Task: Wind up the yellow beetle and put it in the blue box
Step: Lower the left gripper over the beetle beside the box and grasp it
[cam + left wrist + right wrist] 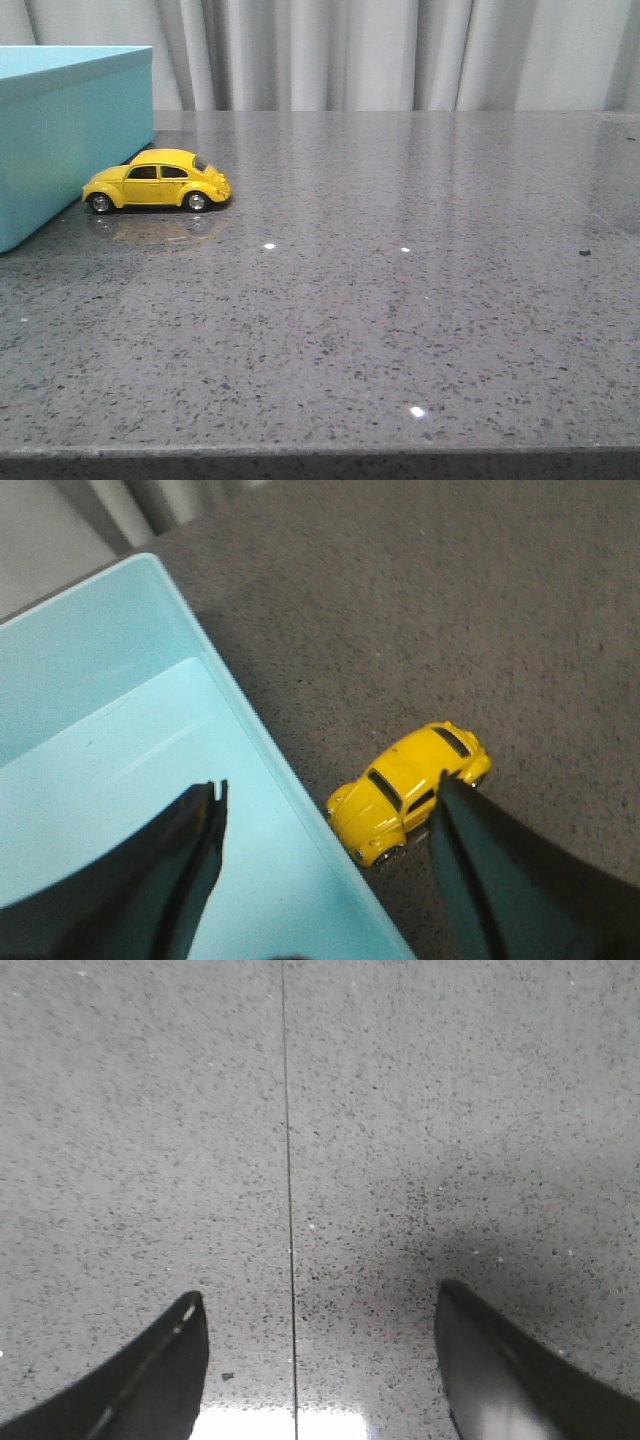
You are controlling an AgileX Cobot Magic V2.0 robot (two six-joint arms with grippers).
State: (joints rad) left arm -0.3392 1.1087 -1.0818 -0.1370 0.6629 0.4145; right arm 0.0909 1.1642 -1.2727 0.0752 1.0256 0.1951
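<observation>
The yellow beetle stands on its wheels on the grey stone table, right beside the blue box at the far left. In the left wrist view the beetle sits just outside the box wall. My left gripper is open and empty, high above the box edge, one finger over the box's inside, the other over the car's side. My right gripper is open and empty over bare table. Neither gripper shows in the front view.
The grey speckled table stretches right and forward of the car. A thin seam line runs through the stone under the right gripper. Grey curtains hang behind the table. The box's inside looks empty.
</observation>
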